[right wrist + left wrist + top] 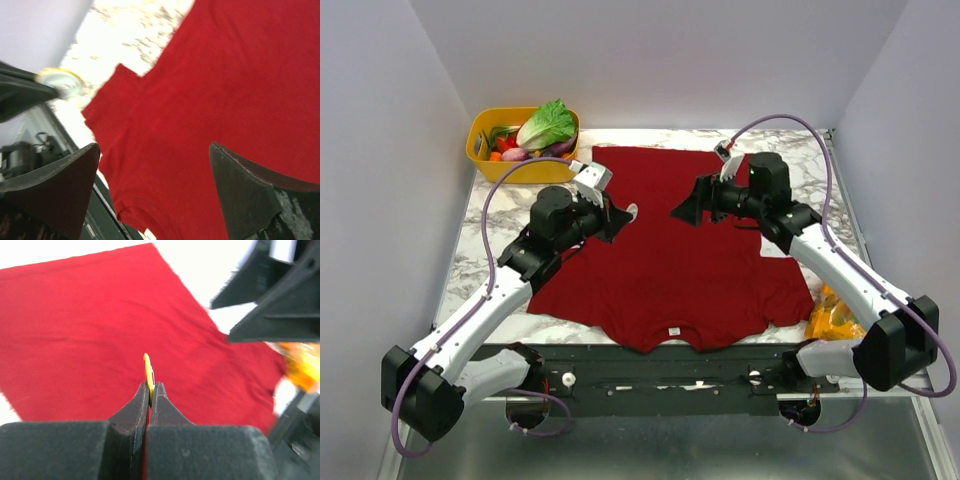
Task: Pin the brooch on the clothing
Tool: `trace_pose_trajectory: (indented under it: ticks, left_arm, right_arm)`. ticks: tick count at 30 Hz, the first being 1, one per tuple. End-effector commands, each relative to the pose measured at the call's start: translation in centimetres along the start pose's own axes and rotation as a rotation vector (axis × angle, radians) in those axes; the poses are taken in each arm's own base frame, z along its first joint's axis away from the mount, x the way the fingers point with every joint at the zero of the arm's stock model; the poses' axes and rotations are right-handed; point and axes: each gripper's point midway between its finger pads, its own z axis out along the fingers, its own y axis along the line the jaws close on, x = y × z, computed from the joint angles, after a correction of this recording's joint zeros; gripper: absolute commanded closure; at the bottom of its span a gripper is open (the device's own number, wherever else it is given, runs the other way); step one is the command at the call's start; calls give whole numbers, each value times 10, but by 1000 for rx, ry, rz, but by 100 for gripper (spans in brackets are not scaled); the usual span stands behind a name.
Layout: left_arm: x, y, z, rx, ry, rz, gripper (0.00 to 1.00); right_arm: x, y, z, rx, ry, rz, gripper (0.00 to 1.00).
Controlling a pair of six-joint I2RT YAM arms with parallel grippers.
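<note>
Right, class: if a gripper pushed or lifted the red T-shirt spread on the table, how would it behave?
The T-shirt lies flat and thin, so lifted at one point it would probably droop. Pushed, it would likely bunch into folds rather than slide whole over the marble table. It looks light and not fragile.

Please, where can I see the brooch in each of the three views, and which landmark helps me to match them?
Top external: a small pale disc at the tip of the left gripper.
Left wrist: the brooch, edge-on, centre, pinched in that shut gripper.
Right wrist: upper left, blurred, at a dark tip coming from the left edge.
Shared landmark: the red T-shirt, seen in all three views.
</note>
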Motion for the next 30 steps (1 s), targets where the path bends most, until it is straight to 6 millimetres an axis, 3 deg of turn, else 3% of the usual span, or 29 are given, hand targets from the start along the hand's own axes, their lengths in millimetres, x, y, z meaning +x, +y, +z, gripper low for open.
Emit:
trace_pose_trajectory:
  ticks: [1,4,8,12,30]
  left_arm:
    - [-14,-54,-19,293,1,-23,100]
    - [-15,-68,-27,384,7,-19,100]
    - [-16,-76,-35,431,9,-30,100]
    - [-26,-93,-44,539,-29,-28,100]
    - [-28,-107,-45,628,6,-62,100]
  right_arm:
    - [-23,52,-12,-282,-136,-164,5]
    - [-21,78,-24,-441,-165,-207,9]
    - [-20,94,-31,-548,-168,-208,17]
    - [-17,100,-33,-601,-156,-208,27]
    - [-6,122,-30,-716,-102,-232,42]
